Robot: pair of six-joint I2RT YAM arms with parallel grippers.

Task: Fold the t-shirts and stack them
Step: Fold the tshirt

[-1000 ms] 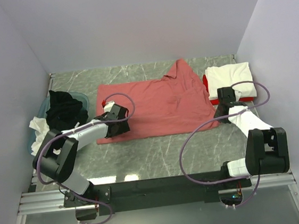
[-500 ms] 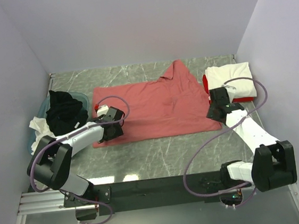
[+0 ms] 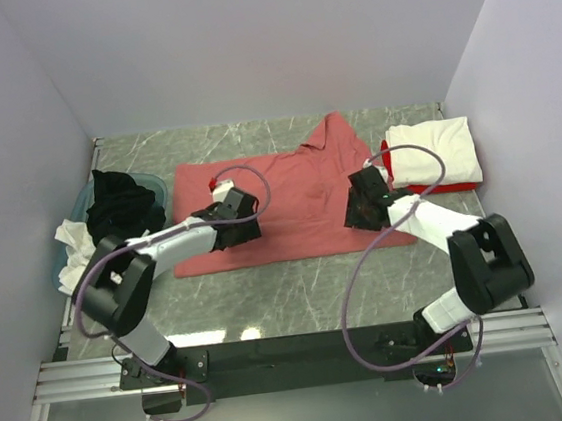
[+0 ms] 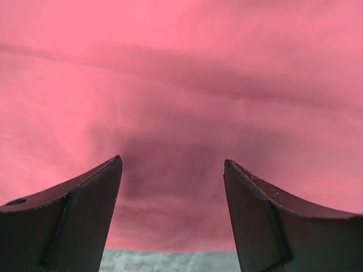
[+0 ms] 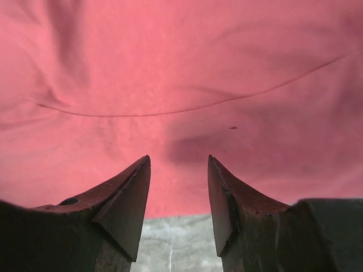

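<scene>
Light falls evenly and softly from overhead in the top view, leaving the pale walls (image 3: 244, 53) faintly lilac, only weak shadows under the arms (image 3: 179, 243), and two white patches of glare on the polished counter (image 3: 270, 292) by its near edge. Both wrist views are bright but a little soft (the weave of the salmon-pink shirt (image 4: 187, 85) does not resolve), its colour strongly saturated across the frame. A dull, blurred shadow lies on the cloth ahead of the left end effector (image 4: 173, 164) and the right end effector (image 5: 179, 158), which read nearly as dark silhouettes.
</scene>
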